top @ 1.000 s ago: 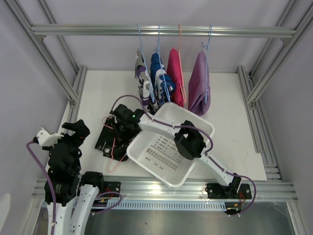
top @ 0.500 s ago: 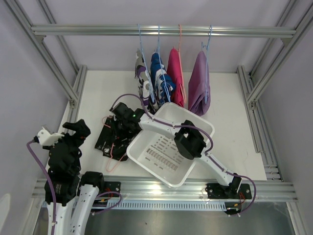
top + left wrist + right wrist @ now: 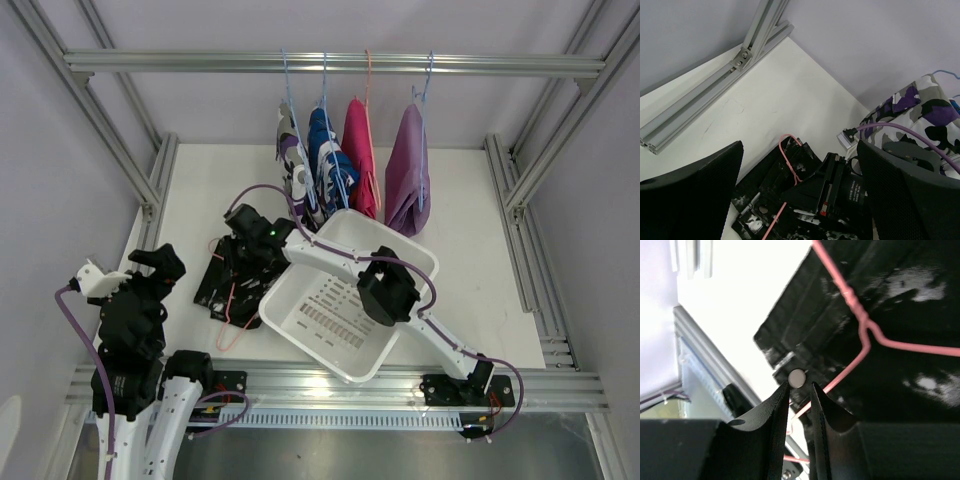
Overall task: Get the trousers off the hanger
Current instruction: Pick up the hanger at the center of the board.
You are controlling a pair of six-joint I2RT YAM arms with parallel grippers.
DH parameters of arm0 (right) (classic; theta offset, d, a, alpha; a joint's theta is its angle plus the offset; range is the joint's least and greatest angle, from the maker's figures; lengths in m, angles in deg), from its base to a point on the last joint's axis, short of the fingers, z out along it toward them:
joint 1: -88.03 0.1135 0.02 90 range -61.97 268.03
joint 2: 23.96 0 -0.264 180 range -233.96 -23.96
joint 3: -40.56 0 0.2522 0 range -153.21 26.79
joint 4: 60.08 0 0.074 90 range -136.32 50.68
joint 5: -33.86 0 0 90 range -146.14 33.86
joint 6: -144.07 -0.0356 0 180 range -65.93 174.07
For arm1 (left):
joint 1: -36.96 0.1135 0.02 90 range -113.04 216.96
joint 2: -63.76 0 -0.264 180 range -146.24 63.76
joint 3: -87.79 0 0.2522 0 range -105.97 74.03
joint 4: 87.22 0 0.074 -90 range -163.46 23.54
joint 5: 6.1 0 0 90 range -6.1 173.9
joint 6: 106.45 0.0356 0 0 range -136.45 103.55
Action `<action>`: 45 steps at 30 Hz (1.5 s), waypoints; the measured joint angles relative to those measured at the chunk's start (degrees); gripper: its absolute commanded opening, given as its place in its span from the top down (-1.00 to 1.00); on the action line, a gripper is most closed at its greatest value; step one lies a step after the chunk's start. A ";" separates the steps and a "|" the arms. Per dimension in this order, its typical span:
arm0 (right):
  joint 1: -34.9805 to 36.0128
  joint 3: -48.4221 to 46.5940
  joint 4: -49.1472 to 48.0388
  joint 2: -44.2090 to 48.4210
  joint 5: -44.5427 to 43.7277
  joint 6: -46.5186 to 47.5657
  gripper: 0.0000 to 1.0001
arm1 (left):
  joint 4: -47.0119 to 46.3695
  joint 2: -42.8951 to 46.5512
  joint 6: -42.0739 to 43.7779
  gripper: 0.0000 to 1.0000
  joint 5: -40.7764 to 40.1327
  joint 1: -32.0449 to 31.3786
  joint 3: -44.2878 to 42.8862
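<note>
black white-flecked trousers [image 3: 213,283]: flat on the counter [image 3: 200,195], left side, pink wire hanger [image 3: 231,318] lying across them | camouflage trousers [image 3: 290,165], blue-white trousers [image 3: 326,150], pink trousers [image 3: 358,150], lilac trousers [image 3: 408,170]: folded over hangers, hanging side by side from the rail [image 3: 180,62], left to right

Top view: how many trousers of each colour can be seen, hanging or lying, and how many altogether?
Black trousers with white flecks: 1
Purple-white camouflage trousers: 1
Blue-white patterned trousers: 1
Bright pink trousers: 1
Lilac trousers: 1
Total: 5
</note>
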 measured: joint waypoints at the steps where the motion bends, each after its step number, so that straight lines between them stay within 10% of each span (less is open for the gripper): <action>1: 0.00 0.00 0.07 -0.24 -0.46 -0.20 0.45 | 0.00 0.00 0.02 -0.99 0.04 0.00 0.00; 45: -0.72 2.89 1.51 0.35 -4.55 1.16 0.39 | -0.39 0.13 0.42 -0.99 1.51 0.07 0.22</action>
